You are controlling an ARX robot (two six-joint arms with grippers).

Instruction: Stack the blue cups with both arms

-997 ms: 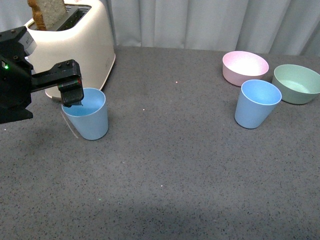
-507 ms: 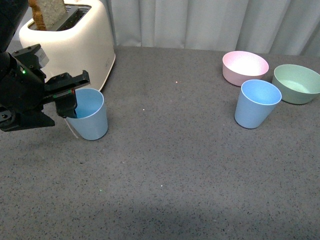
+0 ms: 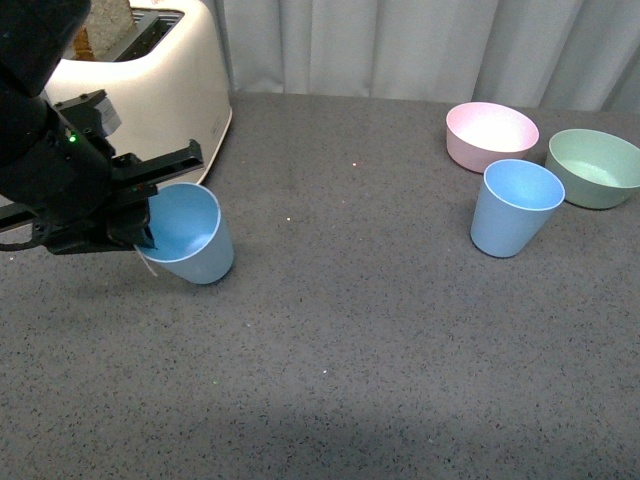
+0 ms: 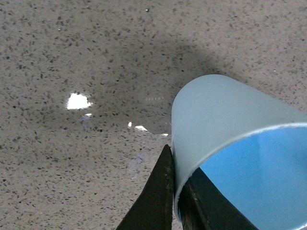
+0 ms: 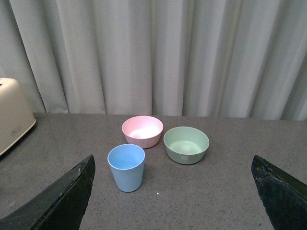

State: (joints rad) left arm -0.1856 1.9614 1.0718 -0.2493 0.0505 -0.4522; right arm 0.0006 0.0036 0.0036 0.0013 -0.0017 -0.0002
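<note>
The left blue cup [image 3: 195, 245] is pinched at its rim by the left end effector [image 3: 140, 232], one finger inside the wall and one outside, as is shown close up in the left wrist view [image 4: 173, 191]. This cup is held tilted, mouth leaning toward the left edge of the desk [image 3: 380, 340], just in front of the cream toaster [image 3: 170, 90]. Its base seems to be barely clear of the surface, though this cannot be settled from these views. The right blue cup [image 3: 512, 210] stands upright well apart from it, close beside the pink bowl [image 3: 490, 135] and the green bowl [image 3: 593, 165]. The right end effector [image 5: 172, 191] is seen only in its own wrist view, fingers spread wide and nothing between them. For the lift to be done well, the thin rim grip should be kept firm, the cup should be levelled before it is carried, and a slow, straight rise should be preferred so that the cup is not swung loose. No brand or writing can be read. A small dark mark on the toaster's side in the right wrist view is too small to be made out.
</note>
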